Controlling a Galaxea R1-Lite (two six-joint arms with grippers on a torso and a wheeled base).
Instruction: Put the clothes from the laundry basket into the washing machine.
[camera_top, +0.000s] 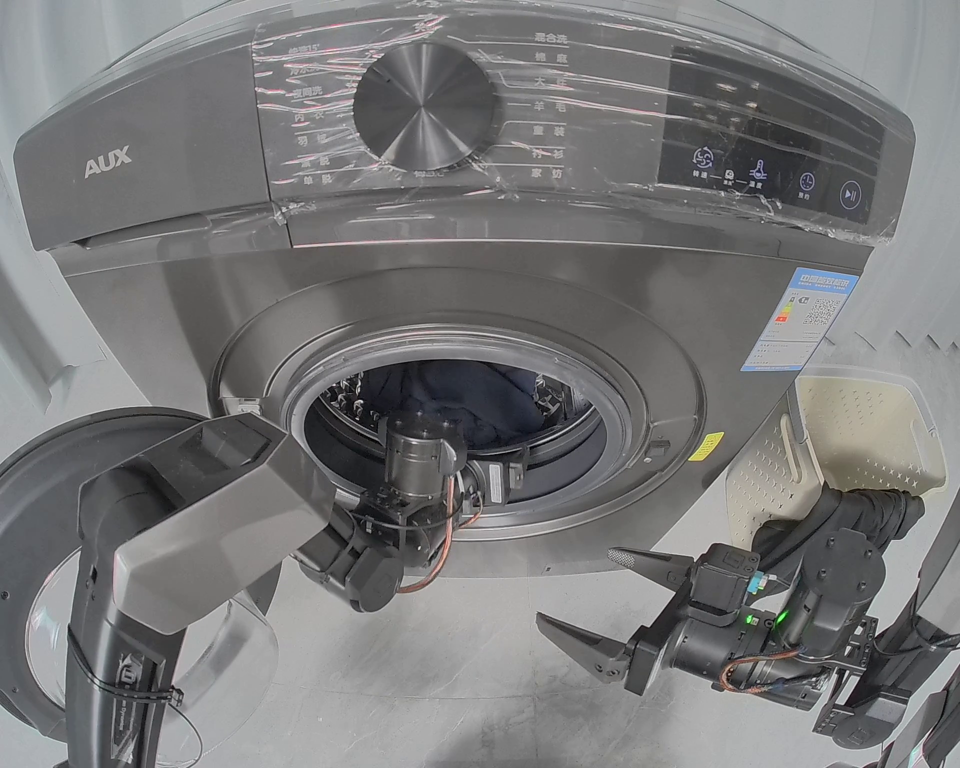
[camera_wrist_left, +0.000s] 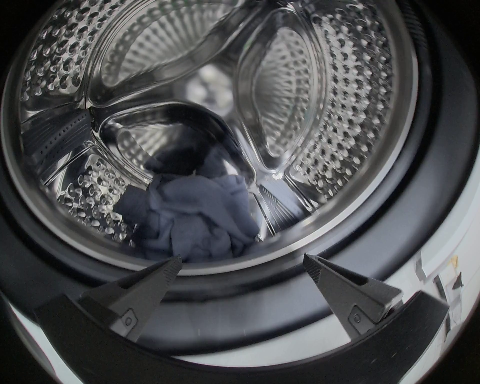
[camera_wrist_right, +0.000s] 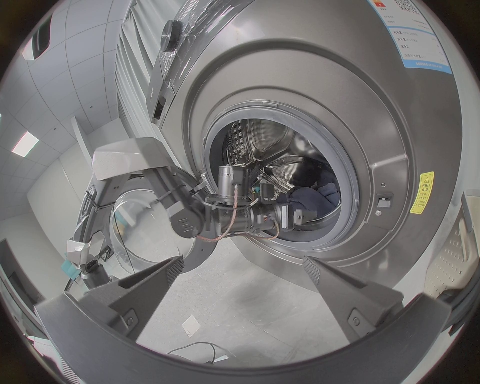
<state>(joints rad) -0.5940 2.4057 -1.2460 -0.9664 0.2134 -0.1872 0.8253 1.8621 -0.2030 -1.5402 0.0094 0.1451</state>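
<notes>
The grey washing machine (camera_top: 480, 290) stands with its round door (camera_top: 40, 560) swung wide to the left. Blue clothes (camera_wrist_left: 200, 220) lie bunched at the bottom of the steel drum (camera_wrist_left: 340, 100), also visible as dark fabric (camera_top: 470, 395) through the opening. My left gripper (camera_wrist_left: 241, 260) is open and holds nothing, at the drum's mouth just short of the clothes. My right gripper (camera_top: 576, 587) hangs open and holding nothing above the floor, in front of the machine's lower right. The cream laundry basket (camera_top: 870, 430) stands right of the machine, partly hidden by my right arm.
The door (camera_wrist_right: 135, 225) stands out to the left of my left arm (camera_wrist_right: 235, 220). Bare grey floor (camera_top: 480, 660) stretches in front of the machine. The dark rubber seal (camera_wrist_left: 400, 220) rings the drum mouth. White curtains hang behind on both sides.
</notes>
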